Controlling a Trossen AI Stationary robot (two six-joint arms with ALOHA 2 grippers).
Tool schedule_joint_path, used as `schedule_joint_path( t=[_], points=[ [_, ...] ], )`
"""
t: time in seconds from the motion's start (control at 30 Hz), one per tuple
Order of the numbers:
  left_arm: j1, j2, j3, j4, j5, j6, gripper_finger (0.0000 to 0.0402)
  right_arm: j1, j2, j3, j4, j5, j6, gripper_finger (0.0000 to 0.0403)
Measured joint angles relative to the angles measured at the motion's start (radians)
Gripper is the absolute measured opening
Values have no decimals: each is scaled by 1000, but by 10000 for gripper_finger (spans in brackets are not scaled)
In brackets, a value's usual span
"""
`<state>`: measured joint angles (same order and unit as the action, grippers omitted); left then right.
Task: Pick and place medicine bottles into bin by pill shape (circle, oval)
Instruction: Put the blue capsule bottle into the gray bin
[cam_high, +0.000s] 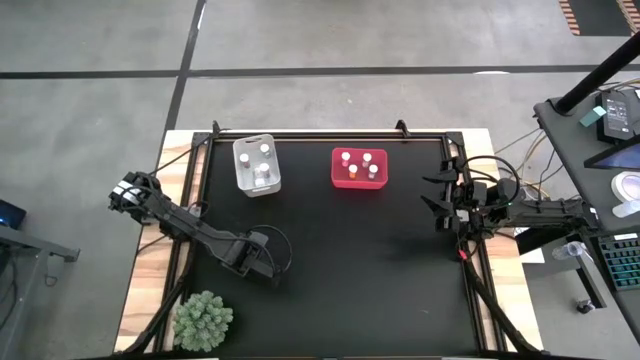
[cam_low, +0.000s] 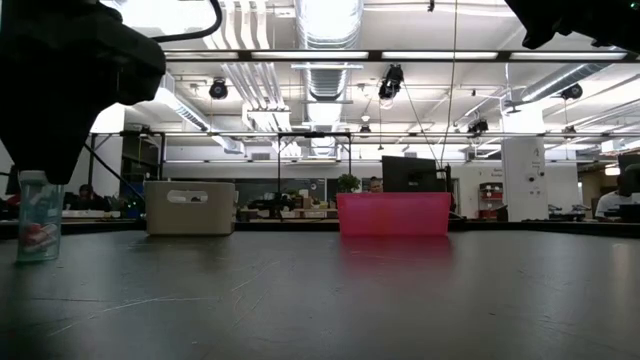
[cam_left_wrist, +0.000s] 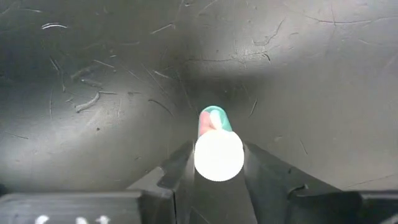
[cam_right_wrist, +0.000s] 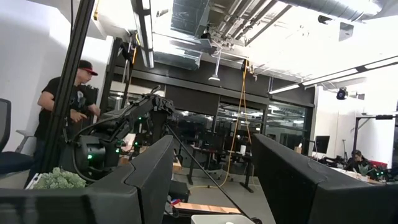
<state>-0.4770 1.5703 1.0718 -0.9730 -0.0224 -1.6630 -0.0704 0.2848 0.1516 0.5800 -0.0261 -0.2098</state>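
A medicine bottle with a round white cap and a clear body with a red and green label stands at the table's near left; it also shows in the low view. My left gripper points down over it, shut on it; in the high view my left gripper hides the bottle. My right gripper waits at the table's right edge, open and empty; it also shows in its own wrist view. The clear bin and the red bin at the far side hold more white-capped bottles. My left gripper pinches the bottle at its top, by or just under the white cap, between its two fingers. The fingers come from above, pointing down. The bottle is upright, its lower end at the table top; whether it is lifted clear, I cannot tell.
A green spiky plant stands at the table's near left corner. The clear bin and the red bin sit side by side at the far edge. Black table top lies between the two arms.
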Motion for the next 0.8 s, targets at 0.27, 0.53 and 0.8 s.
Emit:
schedule_joint_path(
  t=[0.27, 0.53, 0.8],
  points=[
    [37, -10, 73, -19, 5, 82, 109, 0, 0, 0, 0, 0, 0, 210],
    [186, -14, 263, -228, -51, 373, 109, 0, 0, 0, 0, 0, 0, 210],
    [450, -16, 406, -398, -191, 839, 109, 0, 0, 0, 0, 0, 1, 210]
  ],
)
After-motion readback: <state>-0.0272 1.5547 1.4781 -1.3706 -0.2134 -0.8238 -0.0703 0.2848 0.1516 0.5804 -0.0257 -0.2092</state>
